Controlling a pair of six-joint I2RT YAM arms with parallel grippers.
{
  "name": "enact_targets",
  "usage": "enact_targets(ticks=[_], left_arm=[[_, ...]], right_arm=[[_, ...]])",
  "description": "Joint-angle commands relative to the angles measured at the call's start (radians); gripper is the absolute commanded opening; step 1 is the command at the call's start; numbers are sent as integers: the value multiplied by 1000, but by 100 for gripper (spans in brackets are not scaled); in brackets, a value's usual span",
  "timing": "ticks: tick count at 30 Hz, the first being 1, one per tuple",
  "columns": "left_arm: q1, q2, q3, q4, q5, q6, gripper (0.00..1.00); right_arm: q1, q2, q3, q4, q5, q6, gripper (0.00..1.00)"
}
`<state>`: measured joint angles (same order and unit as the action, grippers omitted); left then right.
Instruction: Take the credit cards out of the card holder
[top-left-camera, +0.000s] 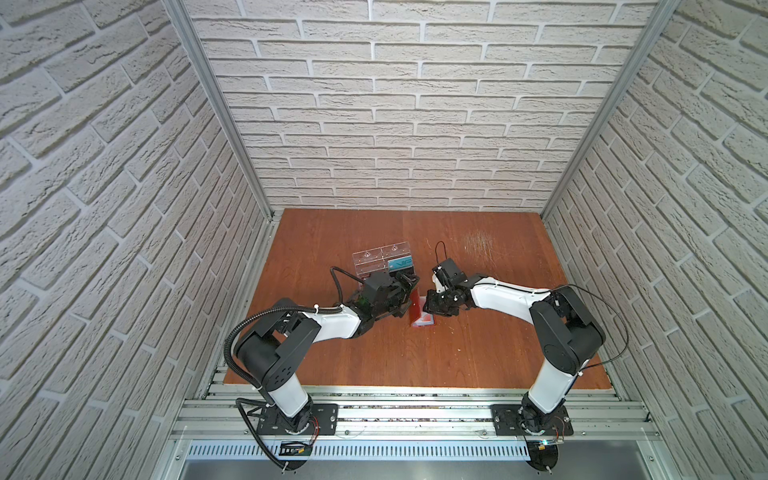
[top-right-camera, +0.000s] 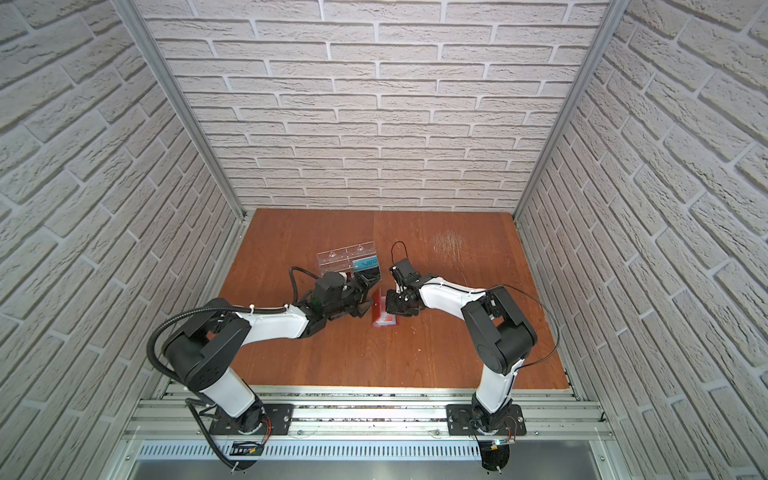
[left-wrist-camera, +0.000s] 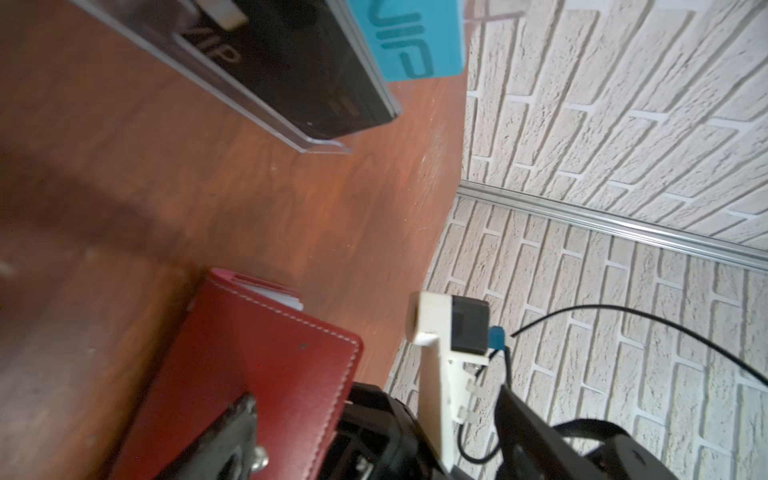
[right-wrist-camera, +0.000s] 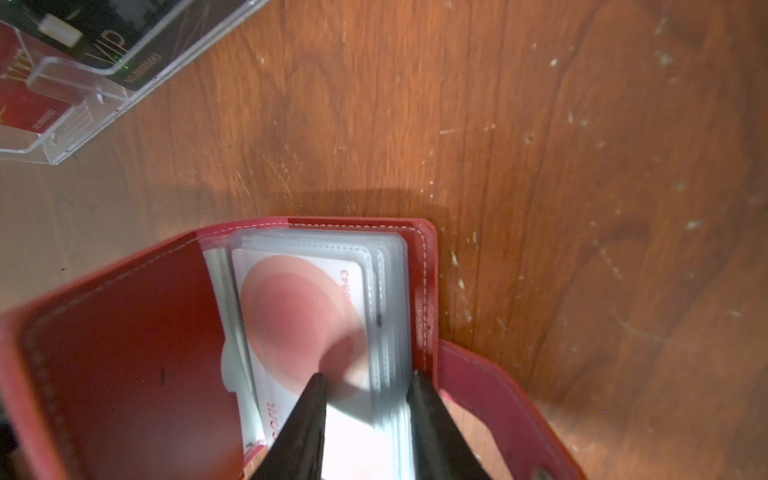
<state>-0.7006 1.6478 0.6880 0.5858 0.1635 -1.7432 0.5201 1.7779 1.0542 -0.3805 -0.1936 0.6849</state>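
Holder (top-left-camera: 423, 320) was seen lying open near the middle of the table (top-left-camera: 478, 357), close in front of the rack (top-left-camera: 376, 262), and this was shown in both top views. Its left cover (left-wrist-camera: 257, 357) was stood up on edge and tilted. One finger (left-wrist-camera: 241, 419) of the left gripper (top-left-camera: 404, 296) was laid against the cover's outer face. The jaws of that gripper were spread wide, and nothing was held between them.

From the right wrist, the sleeves (right-wrist-camera: 386, 266) were seen stacked on the right cover, with the tab (right-wrist-camera: 490, 399) lying out beyond them on the wood. A white card (right-wrist-camera: 299, 307) with red circles was lodged in the top sleeve. The right gripper (right-wrist-camera: 365, 386) was lowered onto the stack with its jaws partly closed – one fingertip (right-wrist-camera: 311, 399) was set on the white card's face, the other at the sleeves' outer edge. The sleeves between them were blurred, so it could not be told whether anything was pinched.

A teal card (top-left-camera: 401, 264) marked VIP was stood in the rack. A black card (left-wrist-camera: 291, 83) was slotted in front of it, and a red card (right-wrist-camera: 25, 104) was slotted beside the black one
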Motion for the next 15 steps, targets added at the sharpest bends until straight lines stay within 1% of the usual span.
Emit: enact_targets(ticks=[1, 6, 9, 15], left_arm=[[18, -45, -28, 8, -1, 27, 89], [42, -100, -68, 9, 4, 32, 89], [61, -149, -83, -25, 13, 56, 91], [90, -242, -137, -76, 18, 90, 97]], right_arm=[[-5, -32, -15, -15, -10, -2, 34], [-5, -55, -17, -16, -13, -2, 34], [-5, -93, -7, -47, 15, -13, 36], [0, -120, 32, -132, 84, -35, 43]])
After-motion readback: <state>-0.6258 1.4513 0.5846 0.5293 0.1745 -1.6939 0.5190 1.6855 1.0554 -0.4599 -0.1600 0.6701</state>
